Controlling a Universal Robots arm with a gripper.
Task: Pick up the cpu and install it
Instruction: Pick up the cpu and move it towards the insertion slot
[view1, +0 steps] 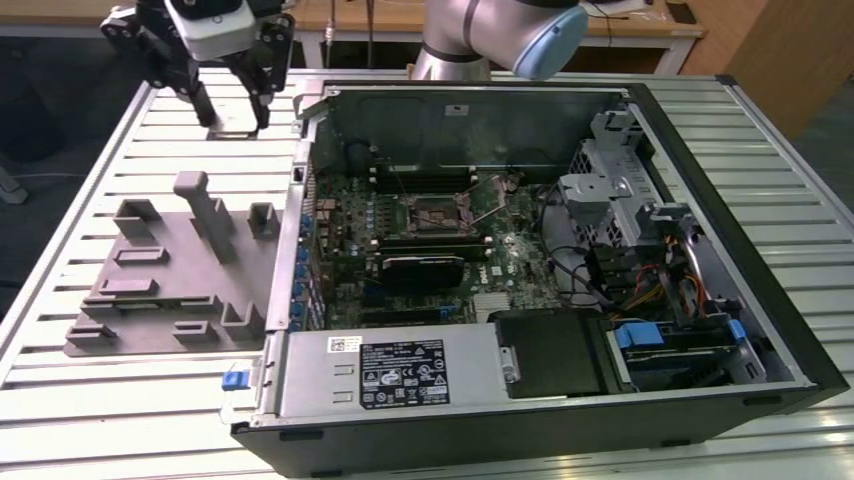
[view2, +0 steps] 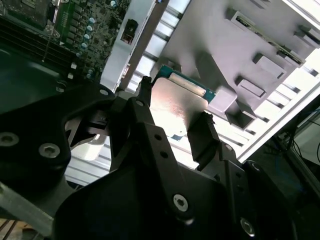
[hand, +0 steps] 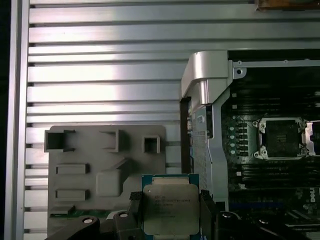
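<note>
- In the first wrist view the gripper (hand: 171, 202) has its two black fingers (hand: 136, 200) clamped on opposite edges of the cpu (hand: 170, 212), whose silver top faces the camera.
- Beneath the held cpu lies a grey fixture plate (hand: 100, 165) with raised blocks and square pockets.
- The plate rests on a slatted metal table (hand: 100, 65).
- In the exterior view the gripper hangs over the table's far corner on the exterior view's left, beyond the plate and just outside the open computer case (view1: 747, 200).
- The case's silver side wall (hand: 205, 80) stands between the cpu and the motherboard socket (hand: 281, 137).
- Inside the case, a black heatsink block (view1: 424, 268) sits just nearer than the socket, and a power supply (view1: 387, 370) fills the near edge.
</note>
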